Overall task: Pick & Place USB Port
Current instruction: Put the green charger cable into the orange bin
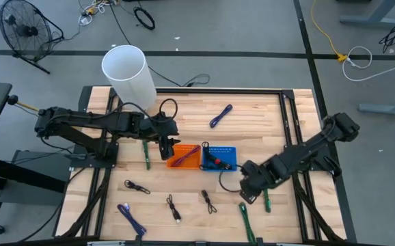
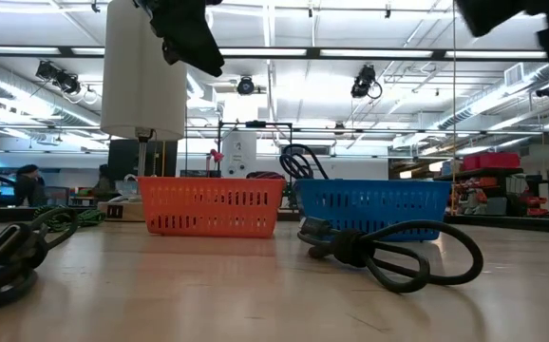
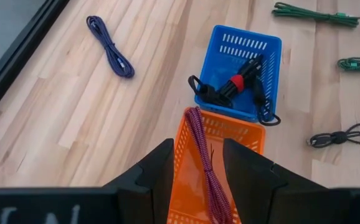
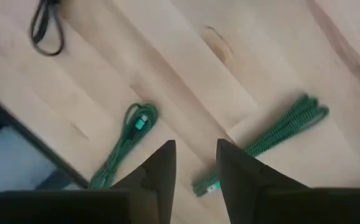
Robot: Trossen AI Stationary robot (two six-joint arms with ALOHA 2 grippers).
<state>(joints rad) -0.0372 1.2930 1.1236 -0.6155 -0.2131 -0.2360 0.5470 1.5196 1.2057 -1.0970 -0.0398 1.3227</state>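
Note:
My left gripper [image 1: 166, 145] [image 3: 197, 167] hovers open over the far-left part of the orange basket [image 1: 184, 156] [image 3: 230, 134]. A red-purple braided cable [image 3: 202, 149] lies lengthwise in that basket, one end reaching its rim beside the blue basket [image 1: 219, 158] [image 3: 264, 53]. The blue basket holds a black cable with a red part [image 3: 236, 84]. My right gripper [image 1: 249, 191] [image 4: 195, 167] is open above the table, right of the blue basket. A coiled green cable [image 4: 273, 134] [image 1: 266, 199] lies flat under it and another green cable [image 4: 127, 140] [image 1: 245, 217] lies nearby.
A tall white cylinder [image 1: 126, 72] [image 2: 143, 71] stands at the far left. Loose cables lie flat on the wood: purple ones [image 1: 220, 115] [image 1: 132, 219], black ones [image 1: 137, 186] [image 1: 173, 207] [image 1: 208, 199] [image 2: 398, 252], a green one [image 1: 146, 154]. A black frame [image 1: 300, 130] borders the table.

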